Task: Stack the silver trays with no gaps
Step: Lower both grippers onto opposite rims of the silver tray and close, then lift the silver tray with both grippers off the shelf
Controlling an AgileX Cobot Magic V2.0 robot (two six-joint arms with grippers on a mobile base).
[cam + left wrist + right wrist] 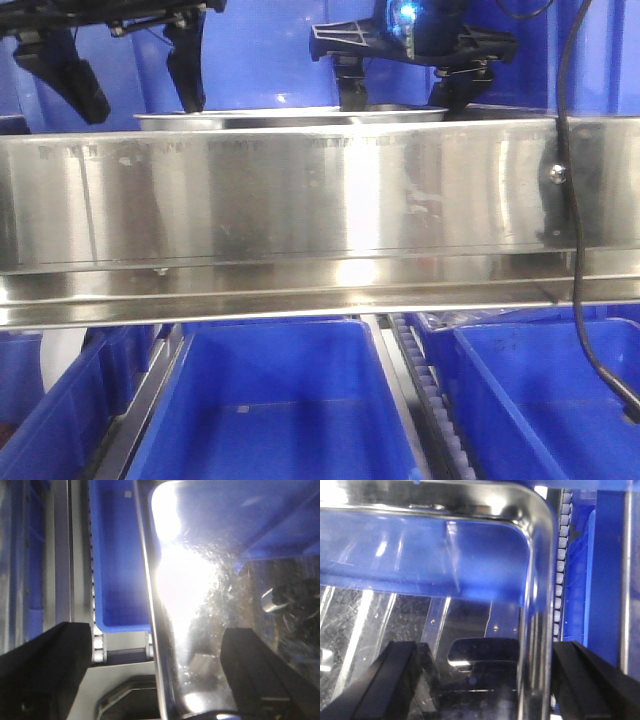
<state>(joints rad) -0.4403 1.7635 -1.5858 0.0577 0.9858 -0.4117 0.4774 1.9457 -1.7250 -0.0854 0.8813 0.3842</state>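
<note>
A silver tray lies behind the steel rail, with only its rim showing in the front view; I cannot tell whether more trays lie under it. My left gripper is open over the tray's left end. In the left wrist view the left gripper straddles the tray's rim, with one finger inside the pan and one outside. My right gripper is open over the tray's right end. In the right wrist view the right gripper straddles the tray's right rim in the same way.
A long brushed-steel rail crosses the front view and hides the tray's body. Blue bins sit below it, with a roller track between them. A black cable hangs at the right. A blue bin lies beside the tray.
</note>
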